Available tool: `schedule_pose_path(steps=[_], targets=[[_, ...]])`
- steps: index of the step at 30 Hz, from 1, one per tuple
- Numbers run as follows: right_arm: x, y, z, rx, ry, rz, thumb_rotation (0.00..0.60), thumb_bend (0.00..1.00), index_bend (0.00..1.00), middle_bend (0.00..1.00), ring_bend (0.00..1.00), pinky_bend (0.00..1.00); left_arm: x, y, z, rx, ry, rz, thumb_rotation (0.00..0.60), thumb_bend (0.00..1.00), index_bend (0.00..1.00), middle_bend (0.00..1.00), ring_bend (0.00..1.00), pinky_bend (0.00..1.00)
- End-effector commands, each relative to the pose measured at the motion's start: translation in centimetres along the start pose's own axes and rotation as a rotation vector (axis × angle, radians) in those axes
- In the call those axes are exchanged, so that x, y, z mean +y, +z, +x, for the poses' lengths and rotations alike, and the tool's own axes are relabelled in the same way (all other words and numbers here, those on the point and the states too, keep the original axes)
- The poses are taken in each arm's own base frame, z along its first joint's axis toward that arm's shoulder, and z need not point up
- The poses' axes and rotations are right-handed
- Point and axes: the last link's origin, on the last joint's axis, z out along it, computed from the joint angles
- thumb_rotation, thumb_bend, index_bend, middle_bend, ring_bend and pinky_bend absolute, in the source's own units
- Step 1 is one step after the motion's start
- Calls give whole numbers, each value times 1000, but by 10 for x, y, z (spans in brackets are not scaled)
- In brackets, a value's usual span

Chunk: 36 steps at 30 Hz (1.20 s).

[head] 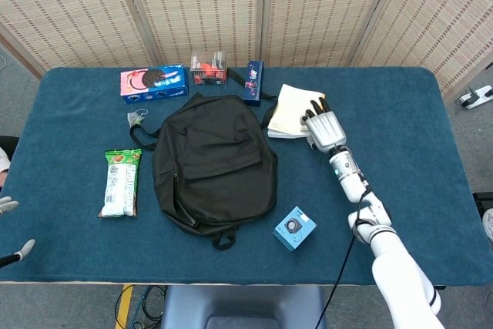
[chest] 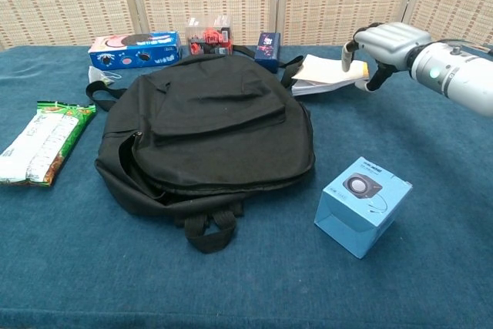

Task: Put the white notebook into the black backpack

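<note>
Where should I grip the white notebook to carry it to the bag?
Stay on the white notebook's right edge, where the right hand holds it, coming from the right. That edge is raised; the left edge points toward the black backpack, so it can probably slide in leading.

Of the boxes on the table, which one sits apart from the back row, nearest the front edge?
The light blue box, alone in front of the backpack on its right. The cookie box, clear box and dark blue box line the back.
</note>
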Motion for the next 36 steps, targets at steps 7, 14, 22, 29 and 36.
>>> schedule_pose_path(steps=[7, 14, 22, 29, 36], targets=[[1, 1, 2, 3, 0, -7, 600, 309, 537, 334, 79, 30, 0, 1, 0, 1, -3, 0, 600, 215, 274, 162, 150, 102], [4, 1, 5, 14, -17, -6, 600, 409, 554, 349, 90, 30, -1, 3, 0, 0, -4, -2, 600, 215, 273, 162, 150, 102], [24, -7, 23, 118, -40, -1, 600, 532, 602, 385, 127, 30, 14, 23, 6, -18, 1, -84, 600, 215, 272, 162, 150, 102], [55, -24, 48, 251, -42, -24, 600, 557, 616, 401, 140, 30, 39, 51, 8, -55, 9, -198, 600, 215, 287, 162, 151, 102], [85, -49, 75, 360, -71, -48, 600, 578, 624, 413, 158, 30, 79, 83, 1, -110, 10, -359, 600, 215, 301, 162, 157, 102]])
